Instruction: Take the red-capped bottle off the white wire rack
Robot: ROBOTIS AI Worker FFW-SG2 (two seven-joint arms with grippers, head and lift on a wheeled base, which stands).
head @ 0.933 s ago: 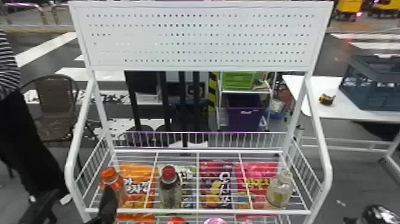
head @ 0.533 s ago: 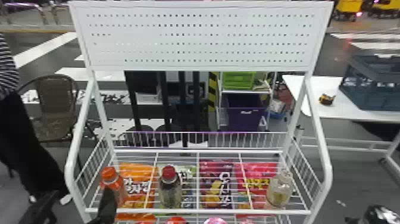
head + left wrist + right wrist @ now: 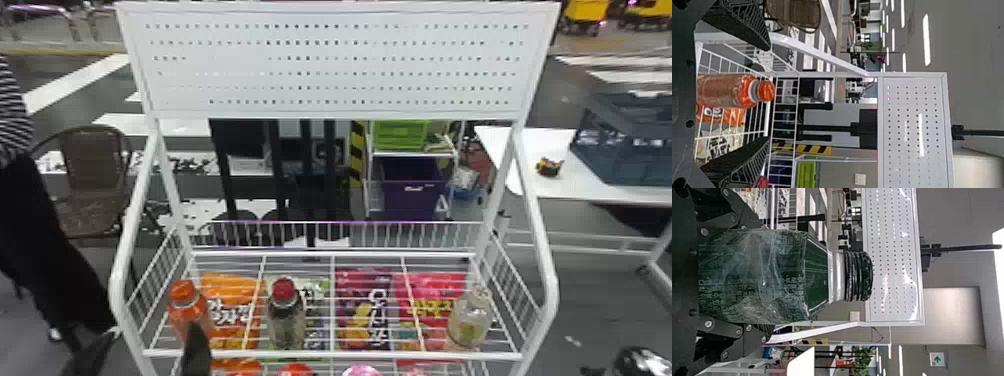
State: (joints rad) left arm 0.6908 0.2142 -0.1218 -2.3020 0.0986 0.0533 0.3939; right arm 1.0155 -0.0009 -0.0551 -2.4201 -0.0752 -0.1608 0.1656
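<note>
Left gripper point(image 3: 154, 332) spread wide, near the orange-capped bottle point(image 3: 184, 305). Red-capped bottle point(image 3: 286, 322) upright on white wire rack point(image 3: 330, 355), between the orange-capped bottle and pale bottle point(image 3: 470, 320).

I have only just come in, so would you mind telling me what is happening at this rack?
A robot is working at the white wire rack. Its right tool holds an upright dark green bottle. Its left tool is open, with an orange-capped bottle beyond its fingers. The red-capped bottle, the one to be taken off, is not yet lifted and stands on the rack.
</note>
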